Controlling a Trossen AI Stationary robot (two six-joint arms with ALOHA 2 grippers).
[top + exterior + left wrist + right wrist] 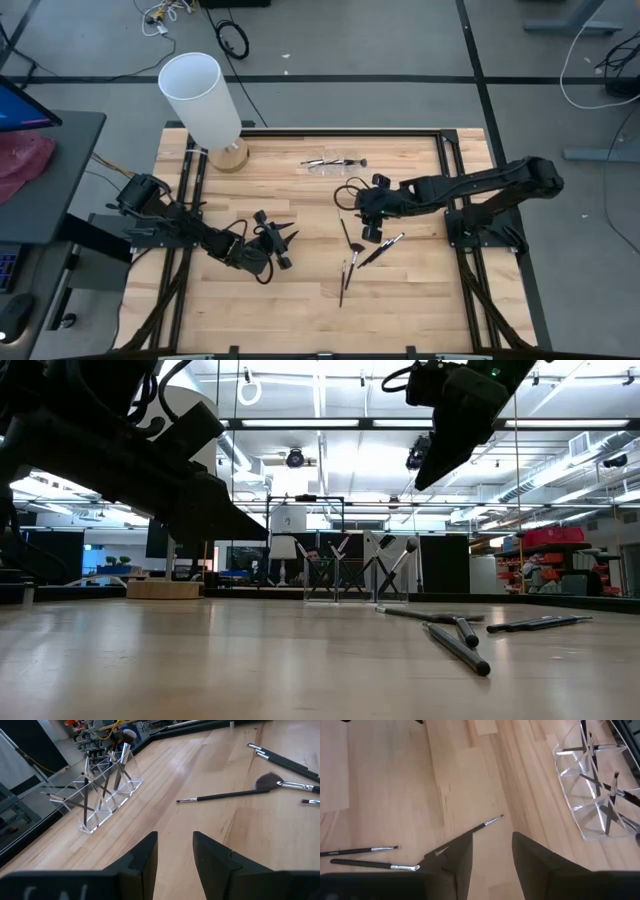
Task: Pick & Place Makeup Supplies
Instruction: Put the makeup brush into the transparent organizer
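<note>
Between picks, both hands empty

Right hand [371, 232] hovers part-open over loose brushes [380, 250]; left hand [283, 240] too, over bare table. Next: drop, pinch one, carry to clear rack [335, 162].

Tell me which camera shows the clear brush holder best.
The left wrist view: the clear brush holder sits whole and close, brushes standing in it. The right wrist view crops it, the high view shows it small from above, the low view far off.

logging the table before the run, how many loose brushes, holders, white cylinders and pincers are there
loose makeup brushes: 6
clear holder: 1 (the brushes in it are too small to count)
white cylinder: 1
pincers: 2, left pincer and right pincer, both open
total: 10
</note>
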